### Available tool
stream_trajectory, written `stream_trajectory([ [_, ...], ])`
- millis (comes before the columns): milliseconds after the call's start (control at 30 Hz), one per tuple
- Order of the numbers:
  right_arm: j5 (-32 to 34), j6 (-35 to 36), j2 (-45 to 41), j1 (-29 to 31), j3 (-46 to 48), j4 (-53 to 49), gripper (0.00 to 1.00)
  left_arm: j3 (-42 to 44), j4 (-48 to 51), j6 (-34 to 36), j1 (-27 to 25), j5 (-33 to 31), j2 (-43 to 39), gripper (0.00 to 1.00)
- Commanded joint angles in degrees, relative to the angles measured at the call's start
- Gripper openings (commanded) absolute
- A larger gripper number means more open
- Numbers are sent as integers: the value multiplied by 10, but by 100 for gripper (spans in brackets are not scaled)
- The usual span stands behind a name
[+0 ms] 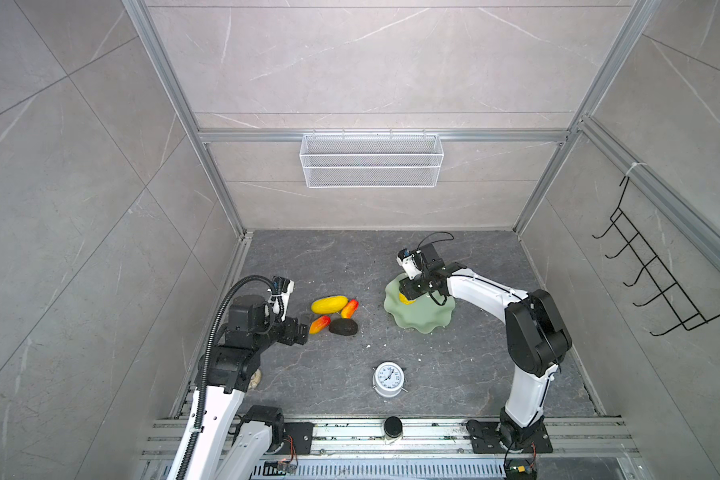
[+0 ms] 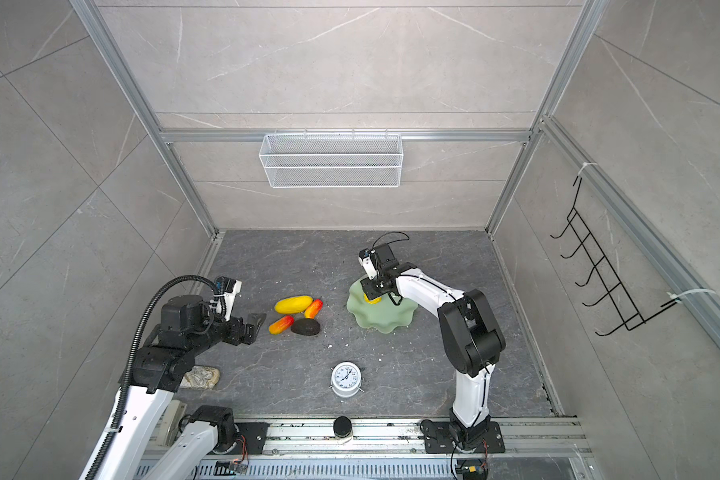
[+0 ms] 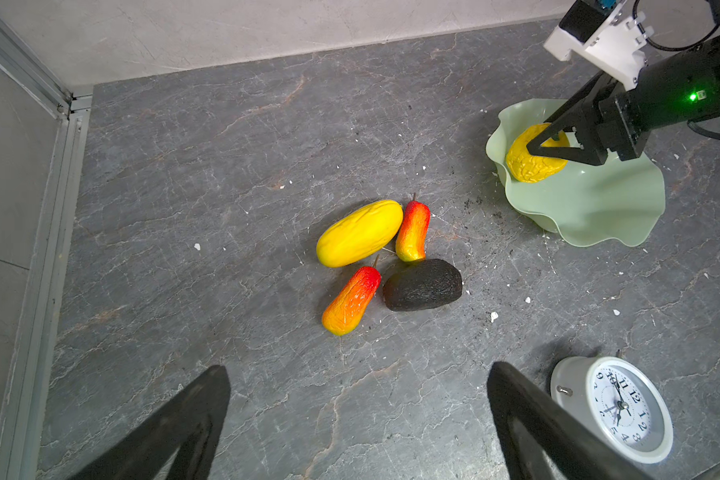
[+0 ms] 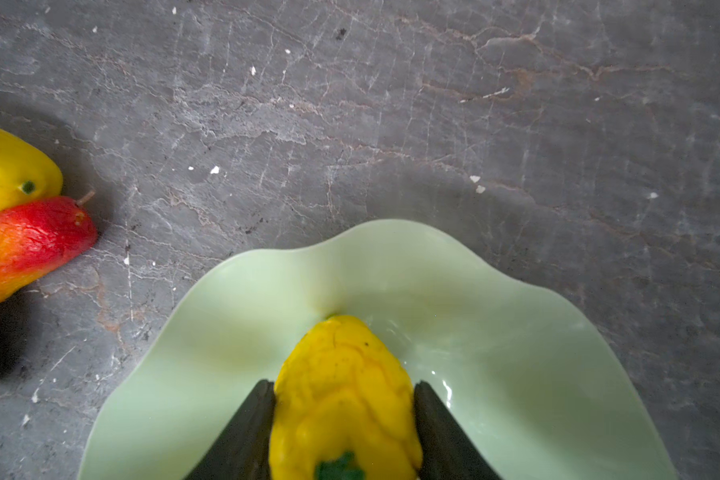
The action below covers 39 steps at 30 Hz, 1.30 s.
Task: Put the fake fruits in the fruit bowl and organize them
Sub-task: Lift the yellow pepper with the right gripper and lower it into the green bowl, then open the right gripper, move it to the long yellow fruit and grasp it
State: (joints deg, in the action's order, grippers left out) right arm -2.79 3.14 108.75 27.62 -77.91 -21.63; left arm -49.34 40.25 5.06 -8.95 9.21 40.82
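Right hand (image 4: 344, 388): clenched on the bumpy yellow fruit (image 3: 528, 166), a finger on each side.
Bumpy yellow fruit: between that hand's fingers, low inside the fruit bowl (image 3: 591, 208), near its rim.
Left hand (image 3: 360, 372): released, fingers wide apart, holding nothing.
Other fruits: long yellow fruit (image 3: 358, 232), two red-orange fruits (image 3: 412, 232), dark oval fruit (image 3: 422, 284) huddled on the bench (image 3: 225, 208) ahead of the left hand.
Alarm clock (image 3: 624, 409): on the bench, apart from both hands.

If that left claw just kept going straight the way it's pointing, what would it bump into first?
Probably the nearer red-orange fruit, lying just ahead of the open left gripper; the dark avocado sits beside it. Height is unclear.
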Motion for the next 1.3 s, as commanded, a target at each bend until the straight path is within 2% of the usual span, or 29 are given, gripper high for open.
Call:
stream_trajectory([
  [0, 5, -14, 16, 2, 12, 15, 29, 0, -19, 8, 3, 7, -3, 100],
  [133, 5, -13, 21, 2, 15, 19, 33, 1, -20, 9, 4, 6, -4, 100],
  [233, 2, -13, 22, 2, 17, 18, 48, 1, -19, 10, 4, 5, -2, 100],
  [433, 7, -9, -6, 2, 19, 9, 62, 3, -23, 11, 5, -2, -3, 100],
  [533, 15, -2, -31, 2, 8, -10, 77, 3, -23, 12, 6, 0, -2, 100],
  [600, 17, 4, -51, 2, -4, -25, 83, 3, -23, 12, 7, 0, -1, 100],
  [633, 19, 6, -61, 3, -11, -36, 99, 4, -23, 12, 8, 1, -1, 100],
  [767, 24, 23, -102, 15, -27, -51, 100, 3, -25, 16, 14, 2, 9, 100],
  [900, 9, 37, -99, 39, -60, -62, 100, 0, -21, 17, 22, 0, 11, 100],
  [1067, -13, 74, -56, 91, -119, -60, 100, 0, -23, 18, 26, -3, 2, 100],
  [1267, -38, 91, 44, 131, -231, -86, 100, -9, -23, 15, 28, 27, 23, 100],
])
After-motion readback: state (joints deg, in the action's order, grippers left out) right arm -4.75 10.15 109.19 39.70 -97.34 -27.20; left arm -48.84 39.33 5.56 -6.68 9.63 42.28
